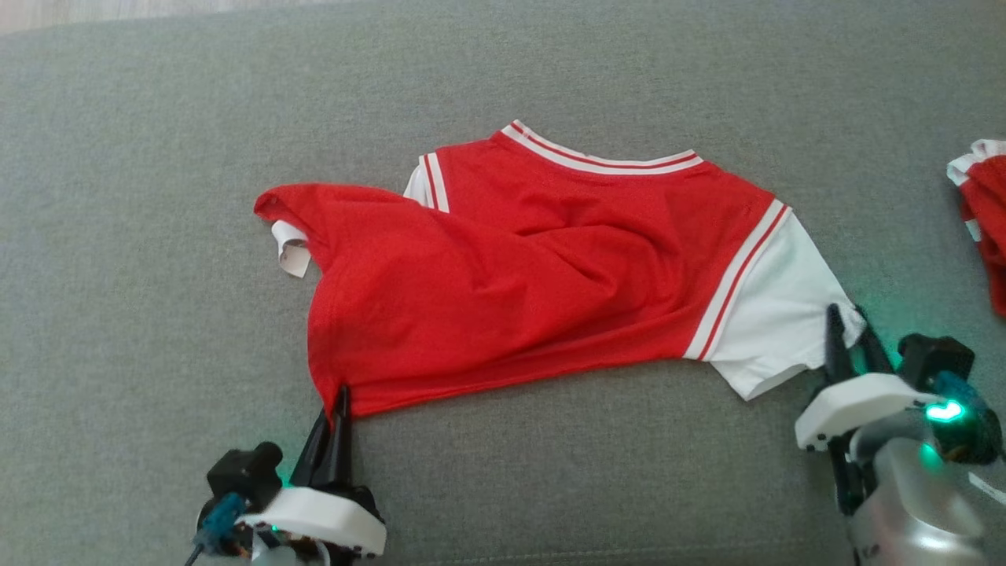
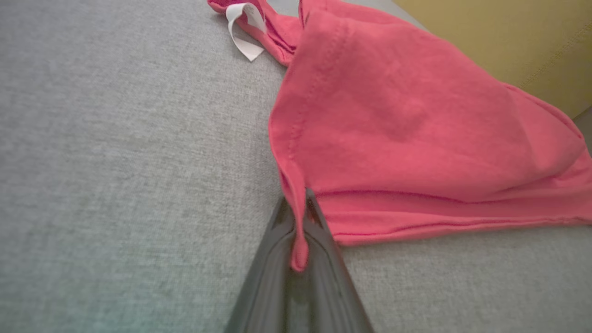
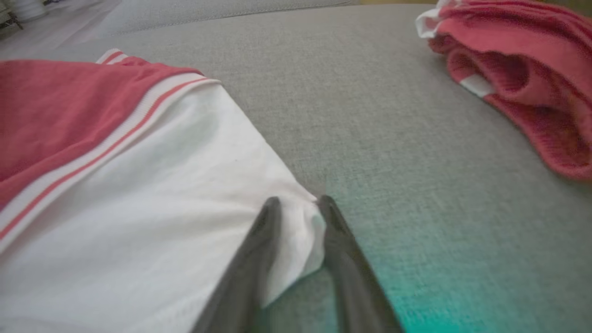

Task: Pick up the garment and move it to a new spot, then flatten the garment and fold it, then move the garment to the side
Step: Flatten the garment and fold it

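Pinching the jersey's point(image 1: 534, 275) red hem corner point(image 2: 296, 217) in my left hand point(image 1: 339, 397), I'd clamp the narrow right hand point(image 1: 849, 318) straddling its white sleeve point(image 1: 774, 314) (jersey mid-cushion point(image 1: 141, 236)), then stretch evenly.

Home living room, seemingly: grey fabric sofa seat point(image 1: 157, 236), wooden floor point(image 1: 118, 11) beyond

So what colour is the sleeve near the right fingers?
White sleeve, edged by red-and-white stripes; right wrist view shows it best.
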